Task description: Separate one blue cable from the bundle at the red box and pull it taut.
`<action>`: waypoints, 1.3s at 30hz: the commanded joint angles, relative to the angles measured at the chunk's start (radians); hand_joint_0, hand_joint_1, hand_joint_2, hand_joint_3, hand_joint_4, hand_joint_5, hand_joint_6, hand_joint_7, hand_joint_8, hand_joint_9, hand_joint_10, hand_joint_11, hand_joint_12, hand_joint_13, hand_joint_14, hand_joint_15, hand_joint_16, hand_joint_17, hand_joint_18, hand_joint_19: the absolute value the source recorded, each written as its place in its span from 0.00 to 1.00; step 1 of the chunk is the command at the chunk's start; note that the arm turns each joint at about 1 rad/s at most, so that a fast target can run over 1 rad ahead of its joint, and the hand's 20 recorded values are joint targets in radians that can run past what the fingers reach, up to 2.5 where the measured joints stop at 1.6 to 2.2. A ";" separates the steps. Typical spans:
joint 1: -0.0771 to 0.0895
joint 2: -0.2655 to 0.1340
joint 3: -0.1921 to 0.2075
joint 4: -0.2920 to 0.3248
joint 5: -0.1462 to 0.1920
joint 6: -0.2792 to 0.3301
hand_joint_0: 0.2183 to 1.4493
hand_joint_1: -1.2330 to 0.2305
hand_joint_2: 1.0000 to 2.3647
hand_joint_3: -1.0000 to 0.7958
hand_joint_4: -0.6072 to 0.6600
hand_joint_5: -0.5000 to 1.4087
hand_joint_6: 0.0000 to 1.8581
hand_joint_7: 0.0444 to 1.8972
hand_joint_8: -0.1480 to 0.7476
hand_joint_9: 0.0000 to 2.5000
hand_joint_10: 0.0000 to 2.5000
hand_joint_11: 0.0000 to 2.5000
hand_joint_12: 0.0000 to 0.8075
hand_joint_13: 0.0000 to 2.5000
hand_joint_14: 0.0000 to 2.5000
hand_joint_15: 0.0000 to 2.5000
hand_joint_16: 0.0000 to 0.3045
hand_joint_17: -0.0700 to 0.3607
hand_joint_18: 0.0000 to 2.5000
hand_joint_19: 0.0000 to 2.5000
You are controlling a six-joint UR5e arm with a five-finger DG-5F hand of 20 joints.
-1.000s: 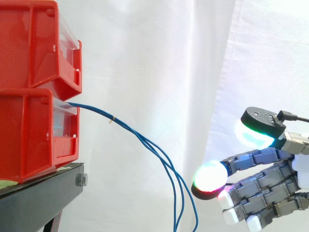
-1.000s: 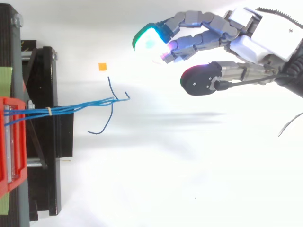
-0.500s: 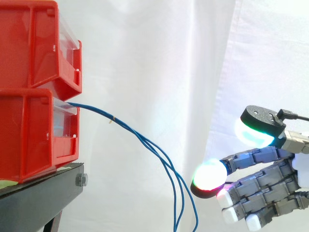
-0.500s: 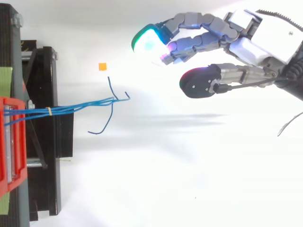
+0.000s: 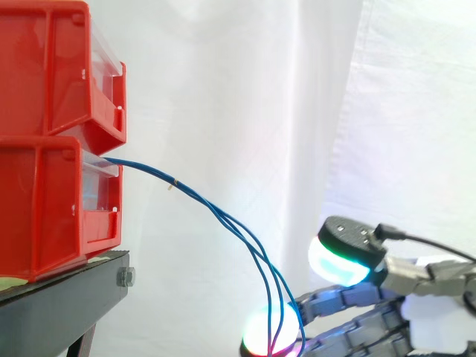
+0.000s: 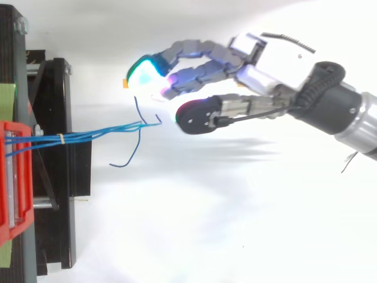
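Hand is wide open, fingers gently arched and the thumb held apart, nothing in it. The glowing fingertips sit just beside the loose ends of the blue cables, and I can't tell if anything actually touches. My worry: those pads are fat and round and the strands are skinny and run close together, so closing here could pinch two or three at once, or one could just slide out. A hard tug might also drag the lower red bin toward the edge of the black stand. The cables look like smooth, springy insulated wire, held by a small pale tie near the bin's front, drooping in an arc with ends curling different ways. The bins are glossy hard plastic, stacked, with clear fronts.
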 commanded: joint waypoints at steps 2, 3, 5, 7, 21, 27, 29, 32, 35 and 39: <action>-0.003 -0.031 0.046 -0.011 -0.012 0.004 0.26 0.44 0.00 0.28 0.63 0.16 0.27 0.39 0.47 0.27 0.01 0.19 0.41 0.27 0.01 0.15 0.16 0.42 0.23 0.27; -0.003 -0.031 0.046 -0.010 -0.012 0.004 0.26 0.44 0.00 0.28 0.63 0.16 0.27 0.40 0.47 0.27 0.01 0.18 0.41 0.27 0.01 0.15 0.16 0.42 0.23 0.27; -0.005 -0.031 0.046 -0.010 -0.012 0.002 0.26 0.45 0.00 0.28 0.63 0.16 0.27 0.39 0.47 0.27 0.01 0.18 0.41 0.27 0.01 0.15 0.16 0.42 0.23 0.27; -0.005 -0.033 0.046 -0.007 -0.012 -0.002 0.26 0.45 0.00 0.28 0.63 0.16 0.27 0.39 0.47 0.27 0.01 0.19 0.41 0.27 0.01 0.15 0.16 0.42 0.23 0.27; -0.007 -0.033 0.079 0.012 -0.012 -0.016 0.15 0.39 0.00 0.28 0.66 0.16 0.27 0.40 0.51 0.26 0.01 0.18 0.47 0.27 0.01 0.15 0.20 0.49 0.24 0.27; -0.007 -0.056 0.109 0.024 -0.028 -0.018 0.16 0.39 0.00 0.28 0.66 0.16 0.27 0.40 0.51 0.26 0.01 0.18 0.47 0.27 0.01 0.15 0.20 0.48 0.24 0.27; -0.008 -0.074 0.129 0.030 -0.036 -0.010 0.17 0.39 0.00 0.28 0.66 0.16 0.27 0.40 0.51 0.25 0.01 0.18 0.46 0.27 0.01 0.15 0.20 0.48 0.24 0.27; -0.008 -0.110 0.172 0.033 -0.064 0.018 0.17 0.41 0.00 0.28 0.65 0.16 0.27 0.40 0.50 0.26 0.01 0.18 0.46 0.27 0.01 0.15 0.20 0.47 0.24 0.27; -0.003 -0.117 0.184 0.029 -0.096 0.024 0.18 0.41 0.00 0.28 0.65 0.16 0.27 0.40 0.51 0.26 0.01 0.18 0.46 0.27 0.01 0.15 0.19 0.47 0.24 0.27; 0.000 -0.117 0.184 0.033 -0.099 0.013 0.18 0.42 0.00 0.28 0.65 0.16 0.27 0.41 0.50 0.26 0.01 0.18 0.46 0.27 0.01 0.15 0.19 0.47 0.24 0.27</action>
